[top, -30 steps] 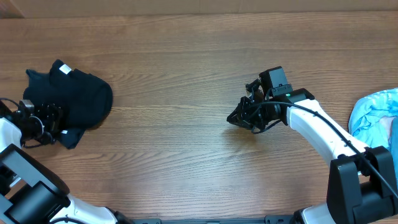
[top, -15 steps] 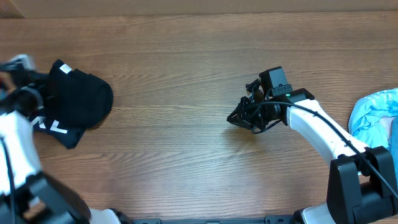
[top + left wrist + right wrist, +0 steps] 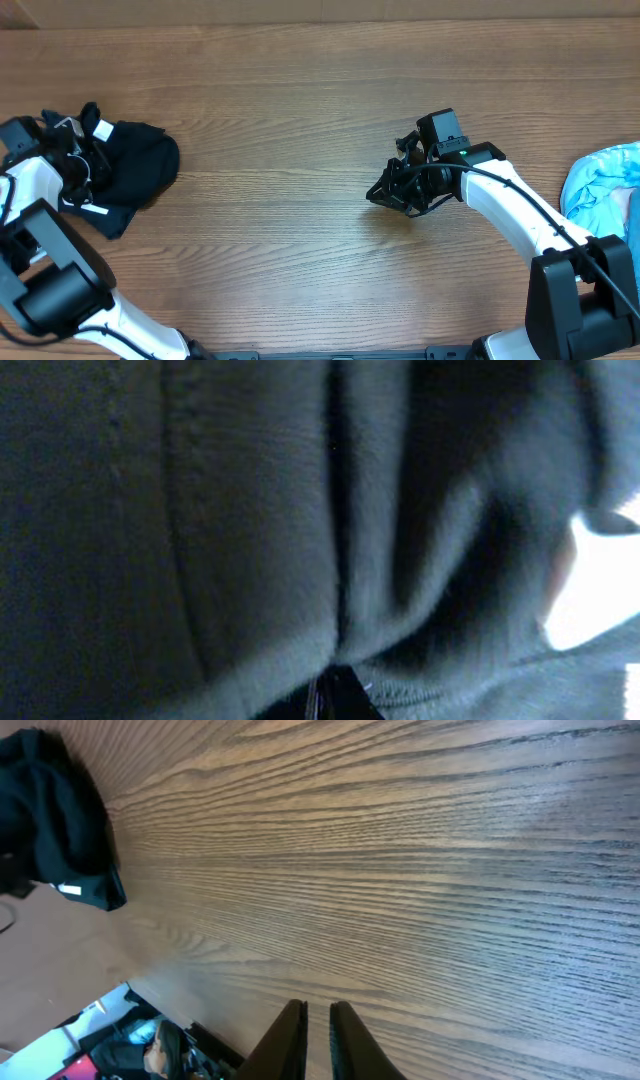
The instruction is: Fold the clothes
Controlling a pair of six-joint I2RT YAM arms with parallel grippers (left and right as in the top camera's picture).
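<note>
The left arm reaches in low; the left gripper [image 3: 82,163] is clamped on the left rim of the soft, crumpled black shirt [image 3: 140,165]. Well right of the shirt, the right gripper [image 3: 316,1020] points down at the wood-grain table [image 3: 300,250], fingers together, empty. Wrinkled blue cloth [image 3: 600,180] lies farther right.

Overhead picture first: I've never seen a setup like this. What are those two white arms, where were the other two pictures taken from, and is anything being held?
Those are two robot arms at a wooden table, seen from a camera fixed above it. The other two pictures come from small cameras on each arm's wrist. The left gripper appears shut on a crumpled black garment, so its wrist camera shows only that fabric up close. The right gripper is over bare wood mid-table with its fingers nearly together, holding nothing. A light blue cloth lies at the right edge.
</note>
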